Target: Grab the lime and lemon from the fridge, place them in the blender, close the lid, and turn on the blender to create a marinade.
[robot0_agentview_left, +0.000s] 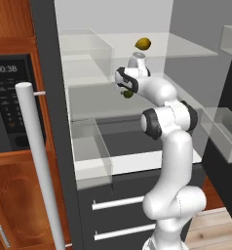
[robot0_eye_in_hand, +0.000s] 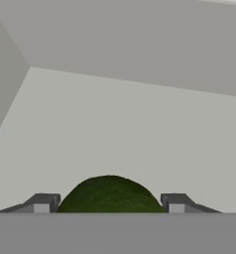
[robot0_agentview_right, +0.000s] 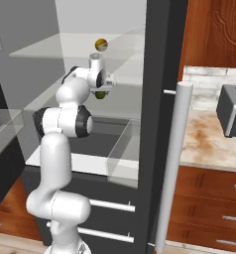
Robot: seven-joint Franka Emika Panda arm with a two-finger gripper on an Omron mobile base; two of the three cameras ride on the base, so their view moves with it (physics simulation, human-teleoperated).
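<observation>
Dark green and rough-skinned, the lime [robot0_eye_in_hand: 109, 194] sits between the two finger tips of the gripper [robot0_eye_in_hand: 109, 206] in the hand view, its dome rising at 6 o'clock of that picture, with one dark tip at 7 o'clock and the other at 5 o'clock. Both tips stand right at the fruit's sides; whether they press on it or leave a sliver of room I cannot tell, so the grip itself stays unsettled. Behind the lime a pale shelf floor runs up to the white back wall of the fridge [robot0_eye_in_hand: 140, 39].

From the left base view the lime [robot0_agentview_left: 128, 94] peeks out just under the hand, at about 7 o'clock of the wrist, on the middle glass shelf [robot0_agentview_left: 88, 100] of the fridge [robot0_agentview_left: 45, 73]. From the right base view the same fruit [robot0_agentview_right: 100, 94] shows directly below the gripper [robot0_agentview_right: 104, 88], at 6 o'clock of it.

Yellow and oval, the lemon [robot0_agentview_left: 143, 44] lies on the upper shelf, at 12 o'clock of the hand and apart from it; in the right base view the lemon [robot0_agentview_right: 101, 45] is again straight above the wrist.

Outward from there, a clear bin [robot0_agentview_left: 91, 146] sits at 7 o'clock of the lime in the left base view. A long white door handle [robot0_agentview_left: 37, 166] stands at 9 o'clock, and a black microwave [robot0_agentview_left: 8, 102] showing a clock lies beyond it. White drawer pulls [robot0_agentview_left: 118, 202] lie at 6 o'clock.
</observation>
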